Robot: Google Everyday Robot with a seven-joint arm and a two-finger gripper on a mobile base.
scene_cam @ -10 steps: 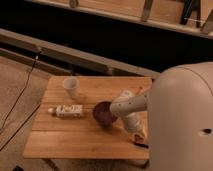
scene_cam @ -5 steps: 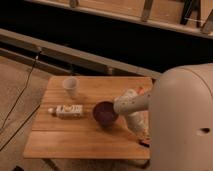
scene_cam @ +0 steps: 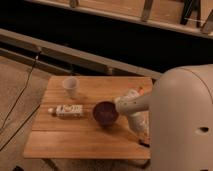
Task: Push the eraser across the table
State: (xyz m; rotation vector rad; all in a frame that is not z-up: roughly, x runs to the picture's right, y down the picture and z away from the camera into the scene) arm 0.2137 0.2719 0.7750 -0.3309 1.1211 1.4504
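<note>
The tool [scene_cam: 141, 131] hangs low over the surface's [scene_cam: 85, 137] right edge, mostly hidden by the robot's white body (can't tell if it's apart or together). The eraser [scene_cam: 144, 144] peeks out dark just below it. The round bowl [scene_cam: 105, 112] sits left.

At lower right of the frame, the white arm's gripper [scene_cam: 141, 136] reaches down beside the small dark red-edged eraser [scene_cam: 144, 143] on the light-brown plank table [scene_cam: 85, 137].

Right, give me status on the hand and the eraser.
Hand low over the table's right side, beside the bowl. Eraser at the right edge, just below the hand. Bottle and cup off left.
</note>
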